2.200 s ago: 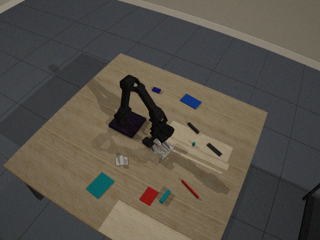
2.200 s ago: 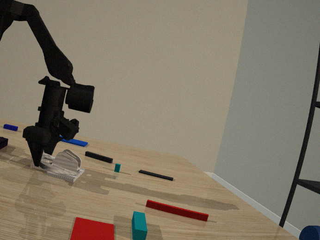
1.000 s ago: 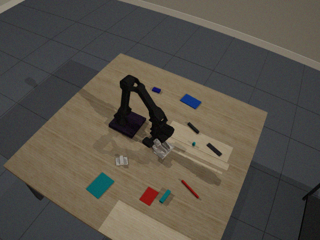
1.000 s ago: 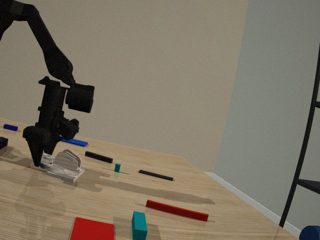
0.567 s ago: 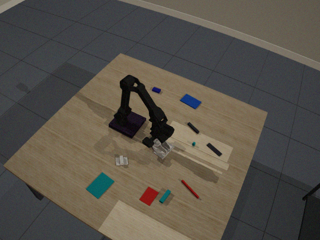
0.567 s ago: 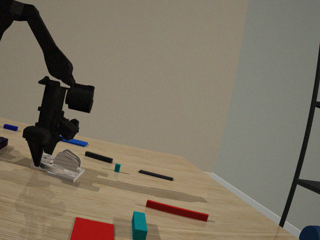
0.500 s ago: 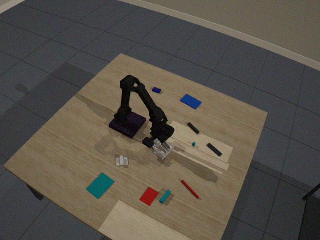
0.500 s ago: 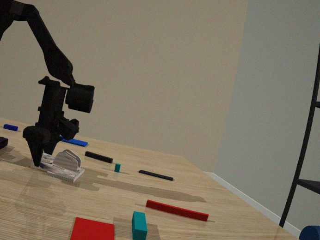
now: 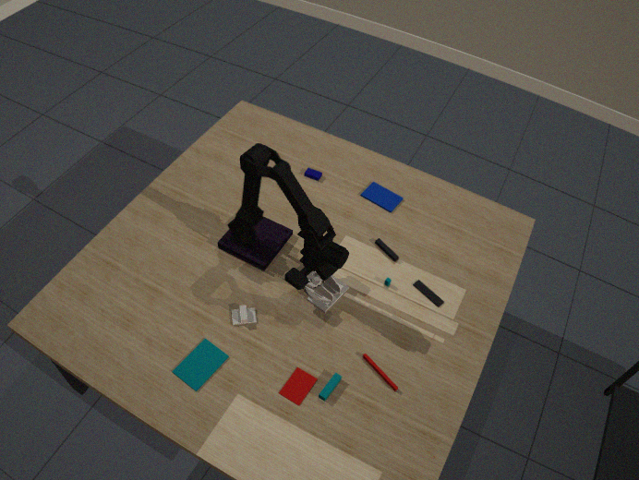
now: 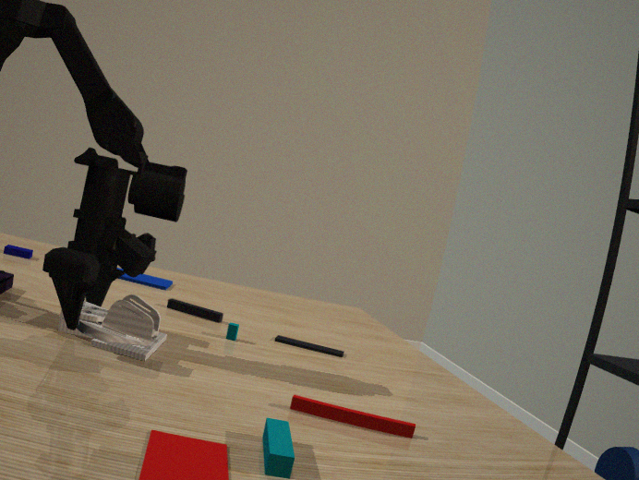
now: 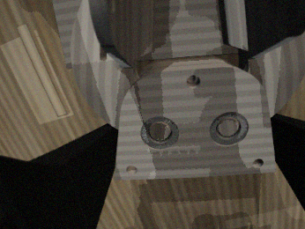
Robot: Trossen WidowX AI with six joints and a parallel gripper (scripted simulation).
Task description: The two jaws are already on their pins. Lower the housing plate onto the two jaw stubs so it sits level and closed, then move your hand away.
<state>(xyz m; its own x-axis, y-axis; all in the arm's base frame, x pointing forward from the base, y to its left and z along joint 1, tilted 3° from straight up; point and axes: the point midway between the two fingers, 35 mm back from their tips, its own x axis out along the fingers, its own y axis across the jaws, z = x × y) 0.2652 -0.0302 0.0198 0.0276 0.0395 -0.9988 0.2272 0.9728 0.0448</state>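
Observation:
The light grey housing plate (image 11: 194, 106) (image 10: 93, 312) lies low over the rear of the grey assembly. Its two large ringed holes show round ends inside them in the wrist view. My gripper (image 11: 189, 124) (image 10: 84, 315) (image 9: 314, 282) is shut on the housing plate, with one black finger at each side edge. The assembly's flat base (image 10: 121, 349) (image 9: 326, 307) rests on the table, and curved upright grey pieces (image 10: 128, 318) stand on it in front of the fingers. Which parts are the jaws, any gap under the plate, and its exact level cannot be told.
A small grey piece (image 9: 244, 316) lies left of the assembly. A teal sheet (image 9: 200, 364), a red sheet (image 9: 297, 386) (image 10: 186, 458), a teal block (image 9: 330, 386) (image 10: 279, 448) and a red bar (image 9: 379, 372) (image 10: 352, 415) lie nearer the front. Black bars (image 9: 386, 249) (image 9: 428, 293) lie to the right.

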